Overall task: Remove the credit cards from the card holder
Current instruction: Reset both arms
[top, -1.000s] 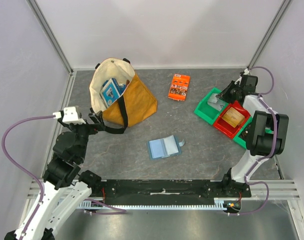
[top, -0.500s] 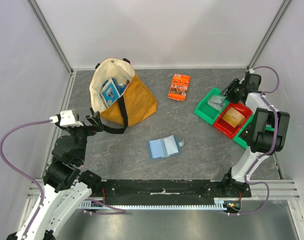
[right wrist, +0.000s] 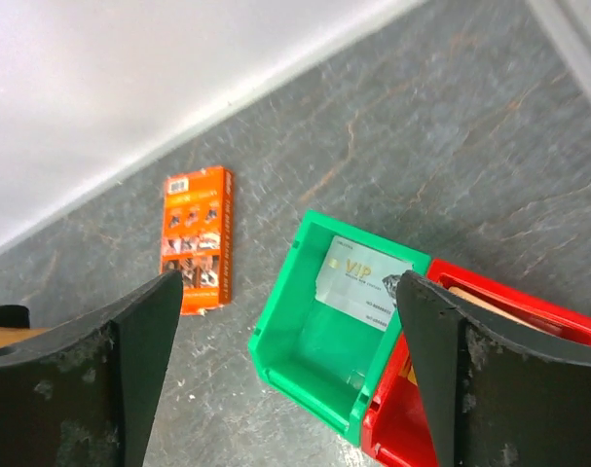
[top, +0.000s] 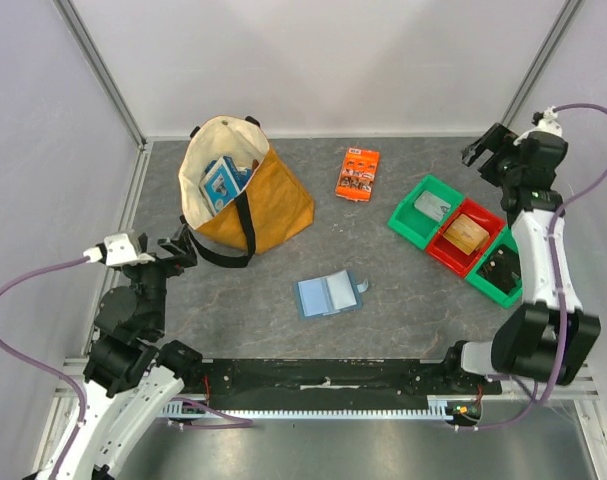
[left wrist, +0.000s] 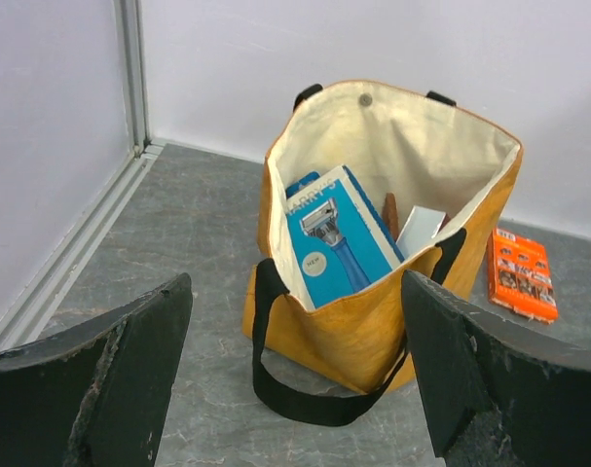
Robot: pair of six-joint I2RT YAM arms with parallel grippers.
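Observation:
The light-blue card holder (top: 329,294) lies open on the table's middle, with neither gripper near it. A grey credit card marked VIP (right wrist: 365,283) leans inside the left green bin (top: 411,222), and a tan card (top: 465,233) lies in the red bin (top: 444,251). My right gripper (top: 483,148) hangs open above and behind those bins with nothing between its fingers; in the right wrist view it (right wrist: 287,282) frames the green bin (right wrist: 310,365) from above. My left gripper (top: 178,248) is open and empty at the left, facing the tote bag (left wrist: 373,331).
The orange-and-cream tote bag (top: 253,200) stands at the back left with a blue-and-white box (left wrist: 339,238) inside. An orange printed packet (top: 357,173) lies flat behind the card holder. A second green bin (top: 495,275) holding something dark sits right of the red one.
My right gripper has opened and lifted back and to the right, away from the left green bin, leaving the grey card in it. My left arm has drawn back slightly toward the near left.

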